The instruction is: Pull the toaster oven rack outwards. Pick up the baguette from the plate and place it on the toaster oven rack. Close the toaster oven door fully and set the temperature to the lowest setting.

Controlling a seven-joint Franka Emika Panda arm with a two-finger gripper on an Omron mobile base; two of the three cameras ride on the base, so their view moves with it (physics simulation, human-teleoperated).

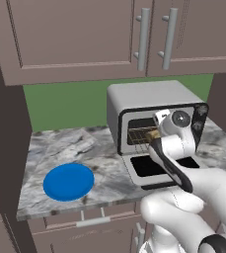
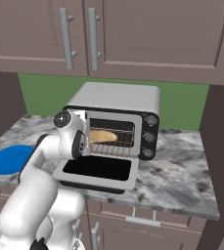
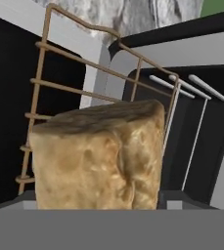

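Note:
The silver toaster oven (image 1: pixel 144 96) stands on the counter with its door (image 2: pixel 96 171) folded down flat in front. In its mouth sits the wire rack (image 2: pixel 121 140), whose brownish bars (image 3: pixel 74 63) run behind the bread in the hand view. The tan baguette (image 2: pixel 102 136) lies over the rack, and one end of it (image 3: pixel 99 156) looms close in front of the hand. My gripper (image 1: pixel 156 136) is at the oven's opening, closed around that end of the baguette (image 1: pixel 153 134); its fingertips are hidden. To the left, the blue plate (image 1: pixel 68 181) is bare.
The dark knob panel (image 2: pixel 150 136) is on the oven's right side. Wall cabinets with long handles (image 1: pixel 143 37) hang above. A dark wall (image 1: pixel 3 148) bounds the marble counter (image 2: pixel 182 171) on the left.

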